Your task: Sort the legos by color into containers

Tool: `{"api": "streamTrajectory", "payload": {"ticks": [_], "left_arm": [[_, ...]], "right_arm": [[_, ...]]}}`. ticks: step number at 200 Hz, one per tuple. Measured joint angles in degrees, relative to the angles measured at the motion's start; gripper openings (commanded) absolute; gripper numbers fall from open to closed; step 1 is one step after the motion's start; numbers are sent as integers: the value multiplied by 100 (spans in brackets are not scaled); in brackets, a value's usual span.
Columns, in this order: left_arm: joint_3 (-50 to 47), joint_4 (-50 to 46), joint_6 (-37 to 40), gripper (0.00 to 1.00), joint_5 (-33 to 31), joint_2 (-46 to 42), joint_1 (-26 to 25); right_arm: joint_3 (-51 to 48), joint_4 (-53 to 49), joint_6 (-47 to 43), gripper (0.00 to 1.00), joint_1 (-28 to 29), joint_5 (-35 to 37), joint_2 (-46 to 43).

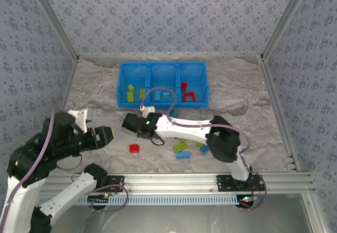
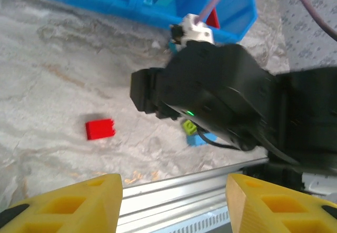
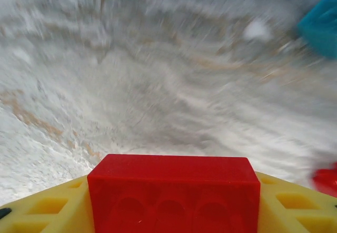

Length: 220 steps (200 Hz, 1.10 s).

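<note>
- From above, the blue bin [image 1: 163, 64] held green bricks [image 1: 131, 91] in its left compartment. The right gripper [image 1: 128, 122] hung just in front of the bin, and the left gripper [image 1: 108, 136] was farther out toward the bin's left.
- In the left wrist view, the left gripper's fingers [image 2: 79, 201] stood apart and empty. A loose red brick [image 2: 100, 128] lay well short of the bin.
- In the right wrist view, the right gripper's fingers [image 3: 47, 206] clamped a held red brick [image 3: 174, 188].

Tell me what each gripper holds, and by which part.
The right gripper holds a red brick, pinched by its two ends. The left gripper is open and holds nothing.
</note>
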Motion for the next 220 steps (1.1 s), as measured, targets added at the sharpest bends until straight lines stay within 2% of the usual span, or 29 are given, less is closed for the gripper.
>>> {"api": "streamTrajectory", "payload": {"ticks": [28, 53, 78, 107, 159, 220], "left_arm": [[175, 876, -2, 53, -50, 960, -164], [435, 1552, 44, 53, -625, 2013, -1067], [1091, 2142, 223, 53, -1340, 3287, -2063], [1580, 2599, 396, 53, -1923, 4199, -2691], [1840, 3038, 505, 53, -2216, 4680, -2806], [1843, 3132, 555, 53, -2280, 4695, -2806]], "right_arm": [[-415, -52, -358, 50, -426, 402, -1180], [-688, -52, -820, 50, -1215, 577, -1875], [-931, -20, -1425, 50, -2079, 579, -2072], [-992, 162, -2306, 49, -2929, 398, -1849], [-247, 428, -3526, 47, -3882, -221, -501], [973, 428, -4089, 47, -4030, -426, 533]]}}
